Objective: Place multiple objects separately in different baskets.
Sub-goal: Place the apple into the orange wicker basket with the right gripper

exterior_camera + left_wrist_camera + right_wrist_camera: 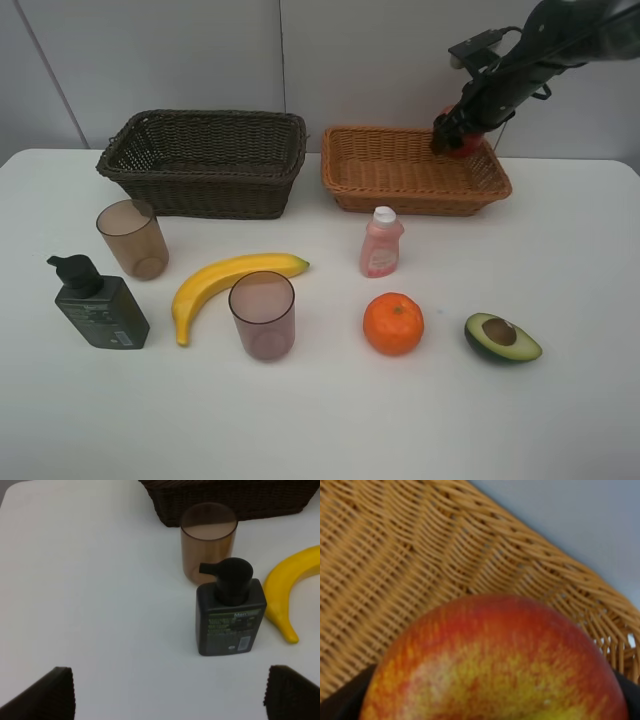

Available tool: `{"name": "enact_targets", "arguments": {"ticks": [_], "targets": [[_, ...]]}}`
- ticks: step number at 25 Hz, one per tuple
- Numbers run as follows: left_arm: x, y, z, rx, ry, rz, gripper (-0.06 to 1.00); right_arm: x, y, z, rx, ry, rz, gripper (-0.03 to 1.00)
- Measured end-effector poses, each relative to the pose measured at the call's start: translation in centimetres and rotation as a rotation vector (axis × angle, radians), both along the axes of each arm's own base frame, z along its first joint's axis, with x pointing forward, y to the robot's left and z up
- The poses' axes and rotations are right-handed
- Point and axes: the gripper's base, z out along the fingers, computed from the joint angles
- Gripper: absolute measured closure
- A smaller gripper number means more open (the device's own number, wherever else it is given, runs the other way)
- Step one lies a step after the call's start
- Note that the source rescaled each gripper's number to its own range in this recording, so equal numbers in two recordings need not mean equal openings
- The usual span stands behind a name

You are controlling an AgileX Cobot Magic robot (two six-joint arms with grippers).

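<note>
Right end effector point(452, 138) had its jaws closed round the red apple point(463, 146), down at the far right corner of the light wicker basket point(400, 196), upper right of frame. Couldn't tell if the apple touched the basket floor. Dark brown basket point(200, 188) sat upper left. Left end effector point(170, 695) was spread wide, gripping nothing. Dark green pump bottle point(100, 308) stood on the bench point(560, 420) at left, label reading "Men", spout pointing left. Banana point(230, 283) ran lower left to upper right.
</note>
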Motion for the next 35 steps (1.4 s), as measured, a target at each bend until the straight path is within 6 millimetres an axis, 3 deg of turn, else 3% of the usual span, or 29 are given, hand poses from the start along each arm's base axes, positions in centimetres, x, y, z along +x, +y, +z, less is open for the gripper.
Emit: {"name": "enact_targets", "arguments": {"ticks": [24,29,35], "targets": [[0.0,0.0,0.0,0.0,0.0,0.0,-0.06,-0.27,0.0,-0.24,-0.003,0.037,0.003,0.27],[0.0,0.0,0.0,0.0,0.0,0.0,-0.06,-0.12,0.0,-0.11,-0.002,0.019,0.002,0.02],[0.0,0.0,0.0,0.0,0.0,0.0,-0.06,0.01,-0.02,-0.02,-0.004,0.002,0.002,-0.02]]}}
